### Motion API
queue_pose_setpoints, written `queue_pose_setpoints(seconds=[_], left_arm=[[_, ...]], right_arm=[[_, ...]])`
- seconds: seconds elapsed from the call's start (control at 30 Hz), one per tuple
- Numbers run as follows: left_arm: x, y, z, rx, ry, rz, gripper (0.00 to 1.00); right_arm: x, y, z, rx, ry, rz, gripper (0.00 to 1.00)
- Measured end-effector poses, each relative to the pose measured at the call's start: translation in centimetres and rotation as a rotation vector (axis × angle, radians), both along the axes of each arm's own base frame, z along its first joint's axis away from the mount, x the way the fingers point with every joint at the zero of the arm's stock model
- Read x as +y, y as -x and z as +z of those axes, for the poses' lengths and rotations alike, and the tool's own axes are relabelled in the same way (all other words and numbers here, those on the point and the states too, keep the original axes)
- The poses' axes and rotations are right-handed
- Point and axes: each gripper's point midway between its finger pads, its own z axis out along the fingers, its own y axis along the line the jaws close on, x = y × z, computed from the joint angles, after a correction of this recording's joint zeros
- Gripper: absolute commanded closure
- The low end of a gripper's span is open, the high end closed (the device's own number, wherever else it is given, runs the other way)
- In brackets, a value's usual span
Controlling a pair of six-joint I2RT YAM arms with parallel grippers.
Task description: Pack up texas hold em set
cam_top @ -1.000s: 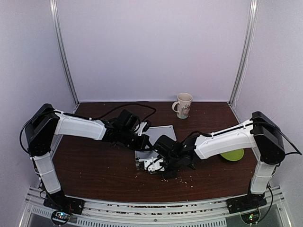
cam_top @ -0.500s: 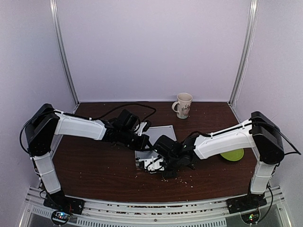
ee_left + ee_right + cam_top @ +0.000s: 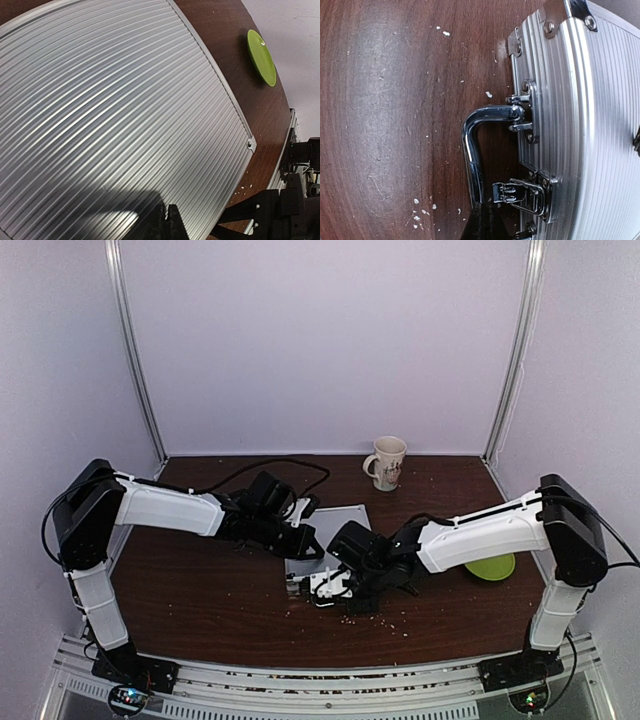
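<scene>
Looking down on a dark brown wooden table (image 3: 200, 590) boxed in by pale lilac walls (image 3: 330, 340). Watching two white-and-black arms reaching in from the near corners and meeting near the middle: the left arm (image 3: 170, 508) and the right arm (image 3: 480, 535).

Finding the texas hold em set between them as a silver aluminium case (image 3: 345, 520), lying flat and shut near the table's middle, ribbed lid (image 3: 110, 110) up, handle side facing the near edge. Seeing lid and base sitting together along that front side (image 3: 600, 125).

Spotting a green plate (image 3: 493, 567) lying to the right of the case, well apart from it and partly under the right arm, and showing again at the top of the left wrist view (image 3: 262, 57). Spotting a cream mug (image 3: 387, 462) standing upright at the far edge.

Finding the left gripper (image 3: 305, 548) hanging low at the case's left side, its fingertips pressed together (image 3: 170, 220) just over the ribbed lid; not managing to tell whether touching it. Finding the right gripper (image 3: 325, 592) at the case's front side, its tips also together (image 3: 482, 220), gripping nothing, sitting right at the near end of the curved metal handle (image 3: 472, 150) and just beside a latch (image 3: 522, 192); contact unclear.

Noticing white specks (image 3: 420, 205) lying scattered on the wood in front of the case.
</scene>
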Motion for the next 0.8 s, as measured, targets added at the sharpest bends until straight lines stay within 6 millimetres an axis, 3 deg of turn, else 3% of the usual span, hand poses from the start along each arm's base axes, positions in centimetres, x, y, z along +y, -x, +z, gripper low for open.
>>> queue_pose_setpoints(seconds=[0.4, 0.8], left_arm=[[0.0, 0.0, 0.0, 0.000, 0.000, 0.000, 1.00], [0.0, 0.0, 0.0, 0.001, 0.001, -0.001, 1.00]], right_arm=[[-0.5, -1.7, -2.0, -0.014, 0.043, -0.070, 1.00], [-0.4, -2.0, -1.9, -0.018, 0.033, -0.096, 1.00]])
